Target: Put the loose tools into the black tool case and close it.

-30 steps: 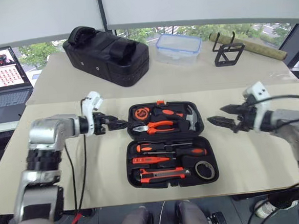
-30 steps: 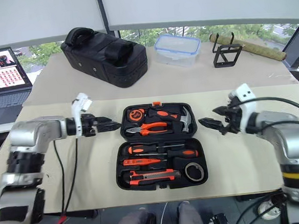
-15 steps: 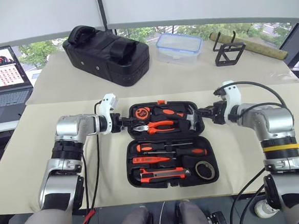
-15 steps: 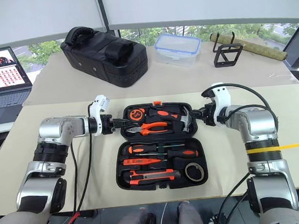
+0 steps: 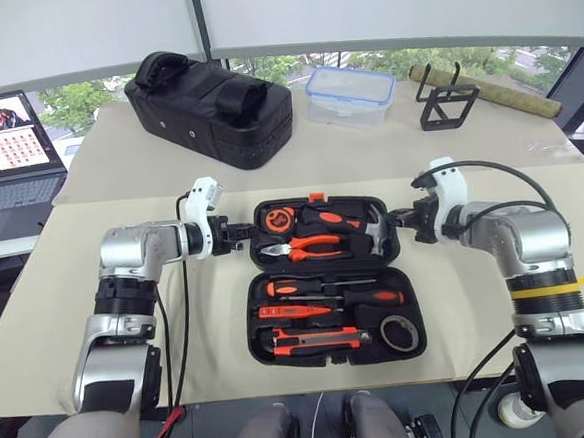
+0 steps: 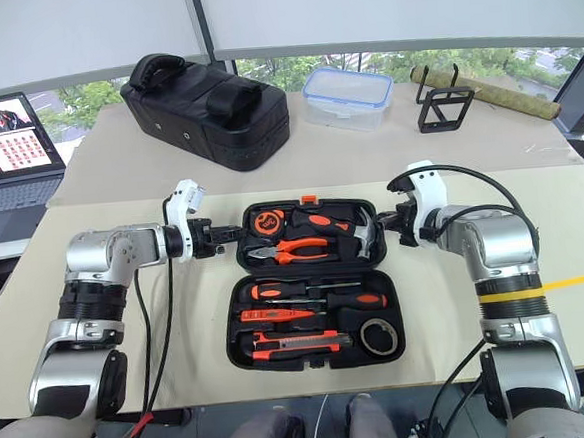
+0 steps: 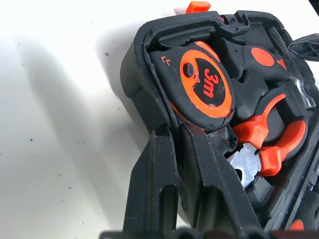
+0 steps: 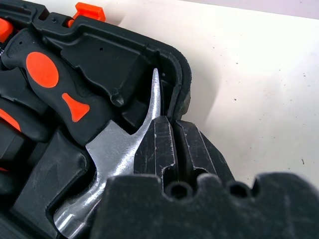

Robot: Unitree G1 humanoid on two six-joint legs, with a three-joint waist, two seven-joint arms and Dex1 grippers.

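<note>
Here the black tool case (image 5: pixel 333 279) lies open on the surface (image 5: pixel 479 306), its loose tools (image 5: pixel 329 317) already seated. Left tool (image 5: pixel 241 233) and right tool (image 5: pixel 395 225), both closed, pinch the far half's side rims; closing remains.

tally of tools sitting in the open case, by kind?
In the black tool case:
tape measure: 1
hammer: 1
pliers: 1
screwdrivers: 3
utility knife: 1
tape roll: 1
Total: 8
</note>
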